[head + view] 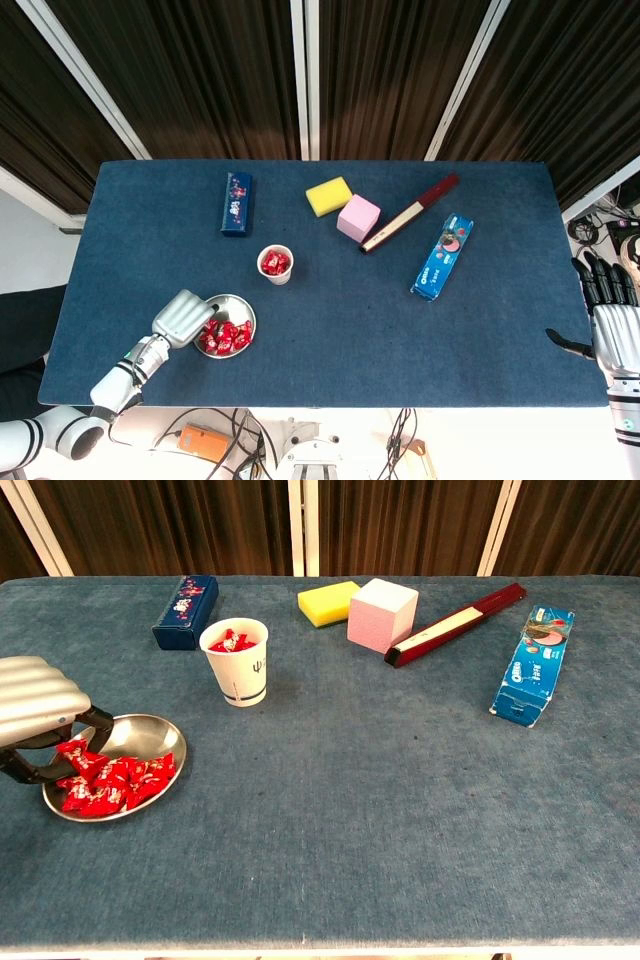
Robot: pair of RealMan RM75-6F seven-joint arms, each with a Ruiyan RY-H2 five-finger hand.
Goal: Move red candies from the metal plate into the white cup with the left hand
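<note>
1. One metal plate (237, 303), with a pile of red candies (224, 337) too bunched to count
2. One white cup (276, 264), with a few more candies inside
3. Two blue boxes: a dark one (236, 203) and a cookie box (442, 256)
4. One yellow sponge (328, 196)
5. One pink cube (358, 218)
6. One long dark red box (410, 213)
7. Two robot hands: left robot hand (181, 318), right robot hand (604, 322)
8. One tabletop (400, 330)
</note>
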